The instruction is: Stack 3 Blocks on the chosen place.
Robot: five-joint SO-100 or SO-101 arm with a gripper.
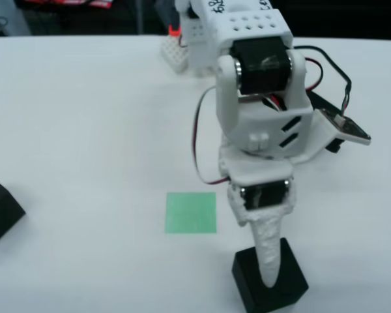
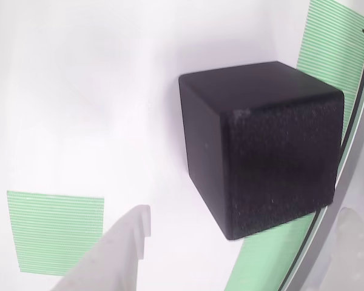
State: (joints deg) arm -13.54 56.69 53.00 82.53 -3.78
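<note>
In the view from the front, a black block (image 1: 290, 275) sits on the white table at the lower right, just right of the green square, the chosen place (image 1: 191, 212). My gripper (image 1: 271, 277) points down over this block, and its white finger (image 1: 268, 248) covers the block's middle. In the view that rides on the gripper, the block (image 2: 261, 145) lies between the two white fingers (image 2: 118, 251), which stand wide apart and clear of its sides. The gripper (image 2: 246, 211) is open. The green square (image 2: 54, 229) shows at the lower left. A second black block (image 1: 0, 212) lies at the table's left edge.
The arm's white base and a small white part (image 1: 174, 52) stand at the back of the table (image 1: 85, 117). Red and black cables (image 1: 199, 140) loop beside the arm. A green striped band (image 2: 333, 54) runs along the right edge of the gripper's view.
</note>
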